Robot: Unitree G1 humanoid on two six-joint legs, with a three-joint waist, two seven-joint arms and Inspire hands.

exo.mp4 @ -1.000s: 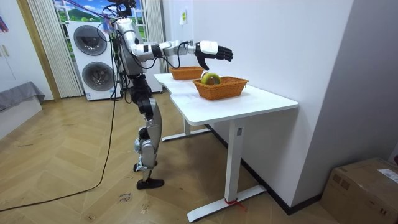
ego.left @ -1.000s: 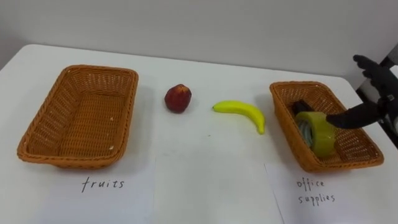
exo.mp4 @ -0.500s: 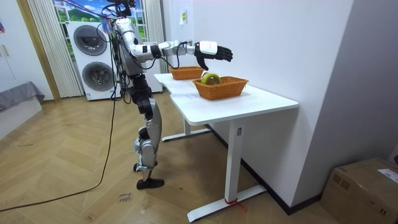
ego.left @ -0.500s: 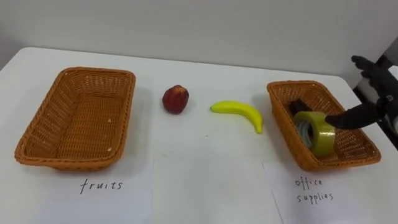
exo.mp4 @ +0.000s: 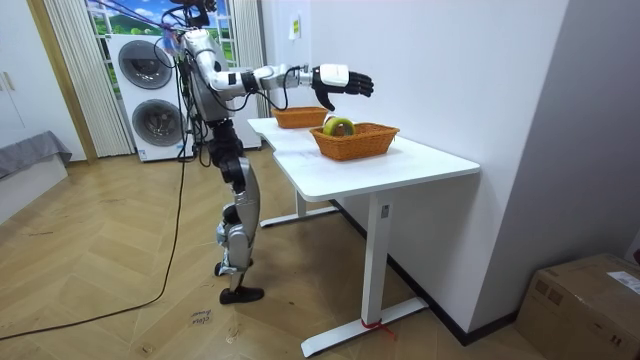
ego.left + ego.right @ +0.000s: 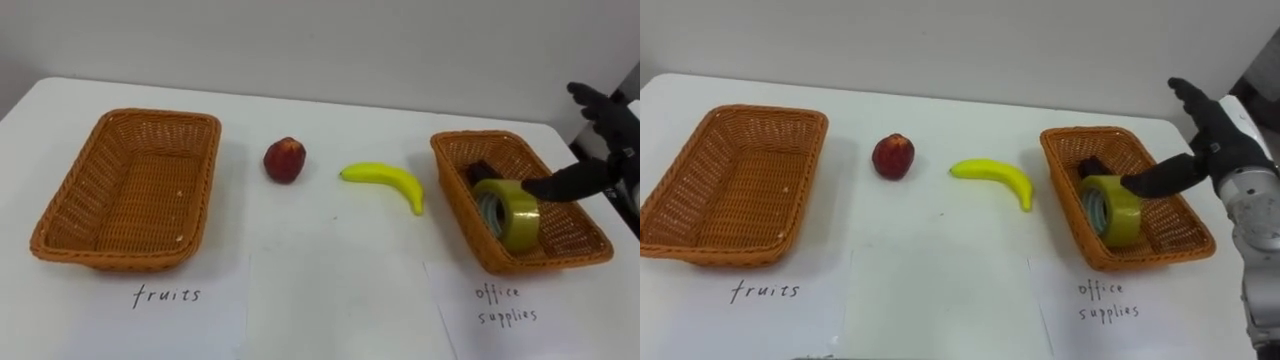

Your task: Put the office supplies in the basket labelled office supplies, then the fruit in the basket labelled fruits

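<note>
A red apple [image 6: 285, 160] and a yellow banana [image 6: 386, 181] lie on the white table [image 6: 320, 270] between two wicker baskets. The left basket [image 6: 127, 190], above a paper marked fruits, holds nothing. The right basket [image 6: 518, 200], above a paper marked office supplies, holds a yellow-green tape roll [image 6: 505, 213] standing on edge and a small dark object [image 6: 482, 173] behind it. My right hand [image 6: 596, 140] hovers open above the right basket's far right side, fingers spread and thumb pointing toward the tape roll, holding nothing. In the room view the right hand [image 5: 345, 82] is stretched over the table.
Two paper labels lie at the table's front edge, fruits [image 6: 166, 296] and office supplies [image 6: 508, 305]. A grey wall runs along the table's far side. In the room view I stand at the table's long side, with washing machines [image 5: 150, 90] behind me.
The right hand has lifted slightly above the right basket, staying open. The eye view has shifted a little; the objects on the table have not moved.
</note>
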